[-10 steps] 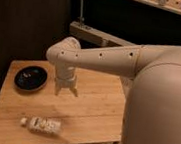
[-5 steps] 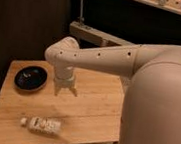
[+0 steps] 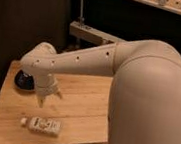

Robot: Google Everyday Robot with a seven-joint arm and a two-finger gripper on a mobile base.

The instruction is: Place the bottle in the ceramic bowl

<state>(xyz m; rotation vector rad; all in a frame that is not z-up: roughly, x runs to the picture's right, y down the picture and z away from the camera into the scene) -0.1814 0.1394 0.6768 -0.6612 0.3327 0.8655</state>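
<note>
Camera view: gripper (image 3: 48,97) found shifted toward 7 o'clock since half second ago, now hung above bottle (image 3: 41,125), not touching. Claw spread, nothing held. Grasp approach judged under way. Bottle laid flat on wooden table (image 3: 84,108), near front edge. Ceramic bowl (image 3: 23,80) at 11 o'clock from bottle, partly hidden by arm (image 3: 85,60). Nothing seen between them.

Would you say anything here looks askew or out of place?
Only the bottle: it lies on its side near the front edge of the table. The end effector hovers open between it and the ceramic bowl.
</note>
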